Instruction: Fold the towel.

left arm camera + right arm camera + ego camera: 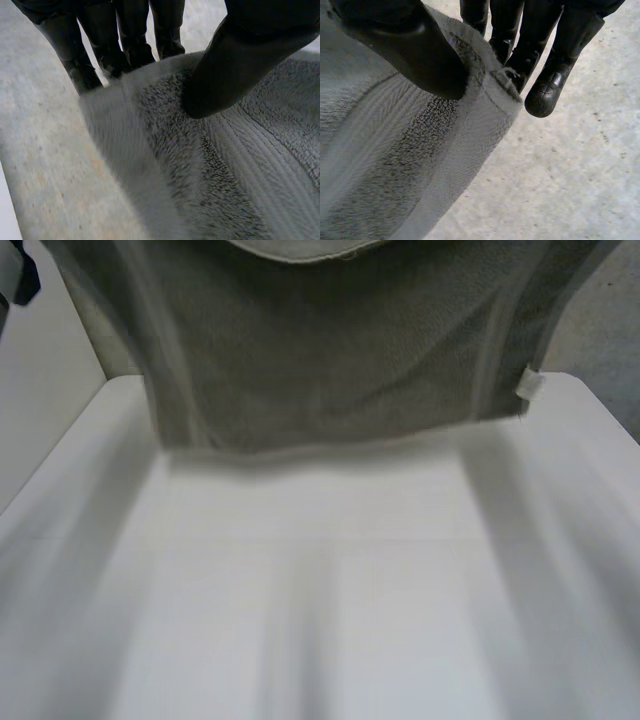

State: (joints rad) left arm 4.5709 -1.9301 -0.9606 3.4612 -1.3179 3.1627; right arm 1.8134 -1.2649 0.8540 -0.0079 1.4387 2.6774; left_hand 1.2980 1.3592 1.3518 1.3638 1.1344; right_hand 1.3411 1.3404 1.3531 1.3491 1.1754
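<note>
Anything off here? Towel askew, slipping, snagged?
Nothing serious. The towel hangs spread over the table's far end, pinched near a corner each by the left hand and right hand. Its lower edge hangs slightly lower on the left arm's side, and a white tag sticks out at the opposite edge.

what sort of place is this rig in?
Probably a lab or workshop bench: a white table, a speckled concrete-looking wall, and a grey towel pinched by the left hand and right hand.

White table (330,590), grey speckled wall (570,175)
</note>
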